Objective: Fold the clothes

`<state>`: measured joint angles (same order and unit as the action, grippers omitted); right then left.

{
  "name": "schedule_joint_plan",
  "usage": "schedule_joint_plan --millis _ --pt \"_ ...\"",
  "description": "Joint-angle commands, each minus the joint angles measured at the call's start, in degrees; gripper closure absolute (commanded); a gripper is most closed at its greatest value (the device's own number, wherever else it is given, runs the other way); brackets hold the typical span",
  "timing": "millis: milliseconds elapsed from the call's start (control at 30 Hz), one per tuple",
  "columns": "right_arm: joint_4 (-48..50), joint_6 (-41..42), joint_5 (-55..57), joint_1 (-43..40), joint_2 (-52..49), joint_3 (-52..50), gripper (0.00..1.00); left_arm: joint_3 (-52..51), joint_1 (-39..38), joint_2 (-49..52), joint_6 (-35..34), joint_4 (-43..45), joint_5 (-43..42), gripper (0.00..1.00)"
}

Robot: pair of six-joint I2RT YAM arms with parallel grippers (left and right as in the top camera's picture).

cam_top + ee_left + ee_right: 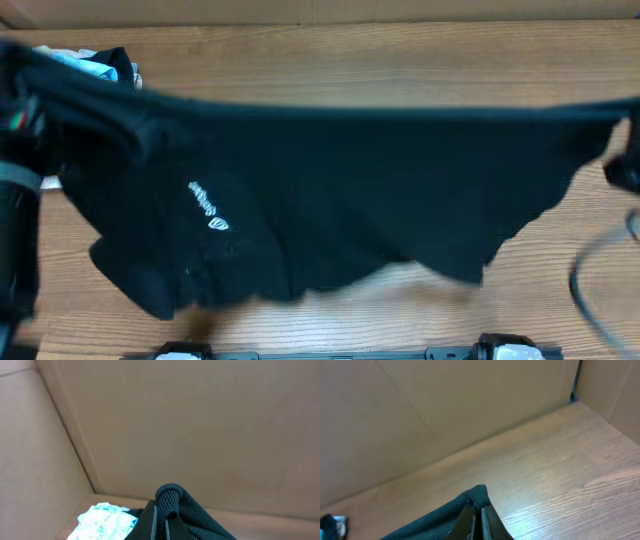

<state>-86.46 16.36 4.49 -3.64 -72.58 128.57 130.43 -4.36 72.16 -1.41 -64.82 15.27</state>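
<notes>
Shirt (330, 190) spans the table (400, 60) from left edge to right edge, blurred, its lower edge hanging ragged toward the near edge. Bare wood shows along the far edge and at the near right corner. Wall (200, 425) of cardboard stands along the far edge. Blue cloth (85, 62) lies at the far left corner, partly behind the shirt; a cable (590, 280) loops near the right edge. Left gripper (160, 517) — fingers together, clamped on a shirt fold. Right gripper (477, 519) — likewise pinching a shirt corner.
</notes>
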Motion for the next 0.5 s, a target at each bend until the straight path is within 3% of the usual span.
schedule_joint_plan --millis 0,133,267,467 --pt "2.2 -1.9 3.5 0.0 -7.0 0.0 0.96 -0.5 0.6 7.3 3.4 3.4 3.5 0.96" --pt "8.7 -4.9 2.9 0.0 -13.7 0.0 0.96 -0.5 0.6 14.4 3.9 10.8 3.3 0.96" --pt "21.5 -9.0 -0.8 0.0 -19.5 0.0 0.96 -0.4 0.6 20.7 7.5 24.3 3.1 0.96" --pt "36.2 -9.1 -2.3 0.0 -21.0 0.0 0.96 1.2 0.6 22.6 11.3 35.5 2.7 0.96"
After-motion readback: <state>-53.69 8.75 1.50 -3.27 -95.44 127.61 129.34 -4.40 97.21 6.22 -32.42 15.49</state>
